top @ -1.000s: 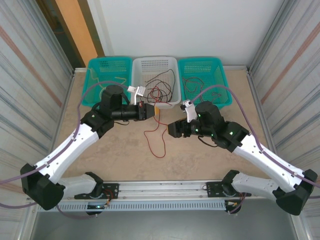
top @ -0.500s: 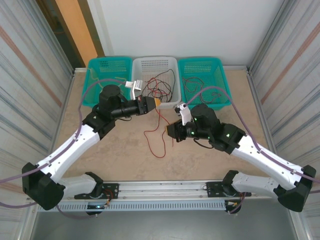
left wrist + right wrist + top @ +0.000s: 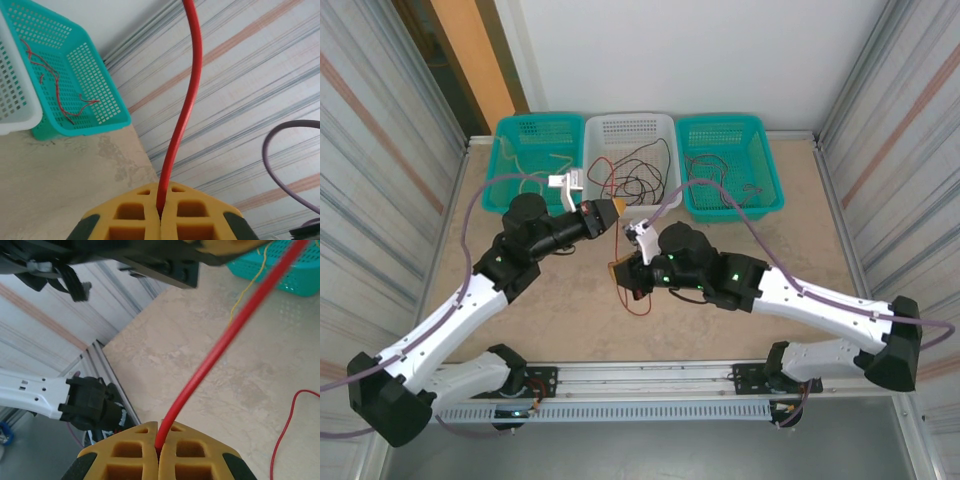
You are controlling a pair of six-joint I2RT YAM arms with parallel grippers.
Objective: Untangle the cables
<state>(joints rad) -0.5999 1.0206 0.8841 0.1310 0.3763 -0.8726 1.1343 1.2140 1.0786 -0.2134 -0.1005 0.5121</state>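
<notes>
A red cable (image 3: pixel 616 242) runs in a short stretch between my two grippers above the table. My left gripper (image 3: pixel 611 212) is shut on its upper part, and the red cable (image 3: pixel 182 115) rises from between the yellow pads. My right gripper (image 3: pixel 621 273) is shut on it lower down, where the red cable (image 3: pixel 225 340) leaves the closed pads slanting up to the right. The cable's loose end loops on the table (image 3: pixel 638 302). More red and black cables (image 3: pixel 638 172) lie tangled in the white basket (image 3: pixel 630 119).
The left teal basket (image 3: pixel 510 128) holds pale yellow wires (image 3: pixel 535 172). The right teal basket (image 3: pixel 760 126) holds dark and red wires (image 3: pixel 712 170). Both stand at the back beside the white one. Corrugated walls (image 3: pixel 380 150) close both sides. The left arm (image 3: pixel 150 257) passes over the right wrist view.
My right gripper has slid left across the table to just under the left gripper. The left gripper has shifted slightly back and left, and the gap between them is wider.
</notes>
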